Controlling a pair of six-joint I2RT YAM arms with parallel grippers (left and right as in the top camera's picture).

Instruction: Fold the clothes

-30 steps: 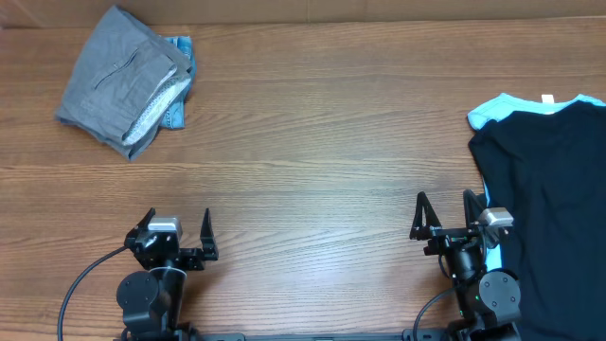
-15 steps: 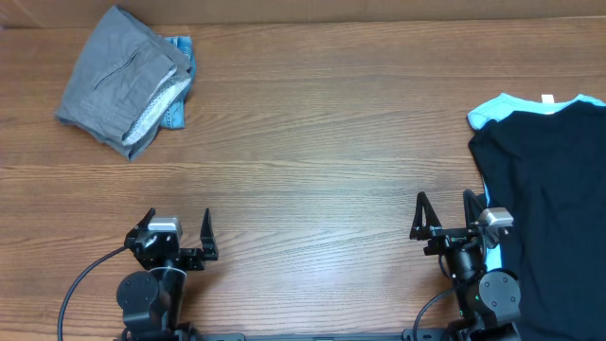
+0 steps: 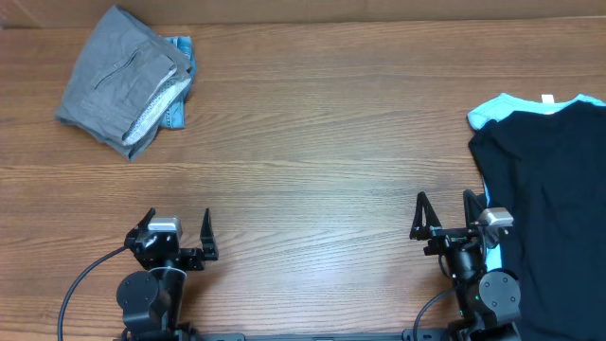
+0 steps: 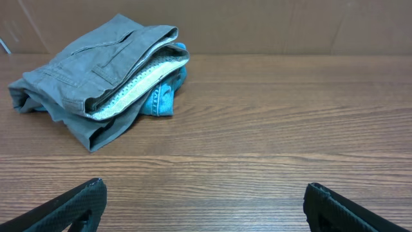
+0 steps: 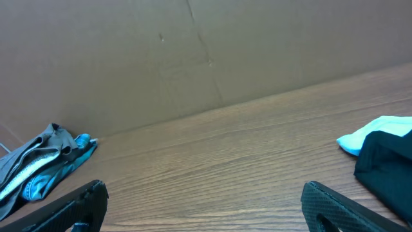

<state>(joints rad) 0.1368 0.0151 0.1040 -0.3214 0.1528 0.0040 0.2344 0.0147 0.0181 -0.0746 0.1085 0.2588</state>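
Folded grey shorts [image 3: 121, 80] lie at the far left corner of the table, pale speckled lining showing, on top of light-blue denim shorts [image 3: 178, 71]. They also show in the left wrist view [image 4: 96, 71] and the right wrist view [image 5: 32, 164]. A black tee [image 3: 549, 199] lies spread at the right edge over a light-blue top [image 3: 497, 109]; both show in the right wrist view [image 5: 386, 164]. My left gripper [image 3: 176, 234] is open and empty at the near left. My right gripper [image 3: 445, 216] is open and empty at the near right, just left of the tee.
A brown cardboard wall [image 5: 193, 58] runs along the table's far edge. The wooden table [image 3: 312, 142] stretches between the two piles. A black cable [image 3: 80, 284] loops beside the left arm's base.
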